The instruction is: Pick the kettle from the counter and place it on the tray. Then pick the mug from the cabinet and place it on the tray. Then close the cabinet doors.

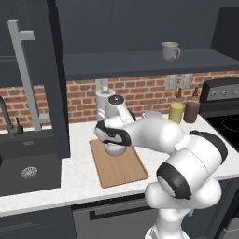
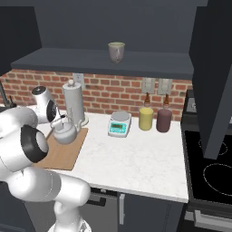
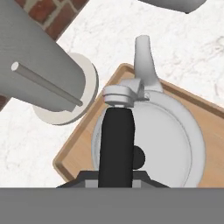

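Gripper clamped narrow on kettle by its dark handle, kettle at the tray's back corner, mug up on cabinet shelf

A tall grey paper-towel holder stands just behind the gripper; white scale, yellow jar, dark-red jar sit farther off to its right

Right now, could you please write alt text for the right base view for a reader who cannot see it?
A white robot arm holds a silver kettle over a wooden tray on a white counter. A mug stands on the open cabinet shelf above.
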You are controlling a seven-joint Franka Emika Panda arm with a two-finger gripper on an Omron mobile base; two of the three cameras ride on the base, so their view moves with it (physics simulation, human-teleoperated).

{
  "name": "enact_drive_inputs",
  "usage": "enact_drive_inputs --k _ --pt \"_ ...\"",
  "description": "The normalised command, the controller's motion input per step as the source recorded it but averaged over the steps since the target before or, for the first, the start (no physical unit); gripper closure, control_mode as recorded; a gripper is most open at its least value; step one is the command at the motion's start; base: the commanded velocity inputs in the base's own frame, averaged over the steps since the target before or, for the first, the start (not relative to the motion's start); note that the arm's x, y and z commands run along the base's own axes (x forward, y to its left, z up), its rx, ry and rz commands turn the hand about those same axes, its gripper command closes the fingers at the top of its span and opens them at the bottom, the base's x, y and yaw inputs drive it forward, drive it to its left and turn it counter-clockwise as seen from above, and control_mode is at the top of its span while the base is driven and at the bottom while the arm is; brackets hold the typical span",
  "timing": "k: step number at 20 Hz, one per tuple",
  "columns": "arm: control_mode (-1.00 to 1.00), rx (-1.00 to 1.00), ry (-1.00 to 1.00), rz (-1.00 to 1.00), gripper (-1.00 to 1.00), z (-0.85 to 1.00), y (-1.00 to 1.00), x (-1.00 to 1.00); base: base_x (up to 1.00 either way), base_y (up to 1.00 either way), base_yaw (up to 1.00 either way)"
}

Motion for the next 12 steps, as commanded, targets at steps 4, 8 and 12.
enact_drive_inputs --k 4,8,12 --pt "-1.00 0.01 0.00 0.00 1.00 -0.15 0.04 0.17 0.00 0.00 0.00" --pt "-1.00 0.00 0.00 0.00 1.00 -0.23 -0.02 0.01 0.00 0.00 0.00" --pt "-1.00 0.00 0.00 0.00 -1.00 -0.19 -0.08 0.00 0.00 0.00 0.00"
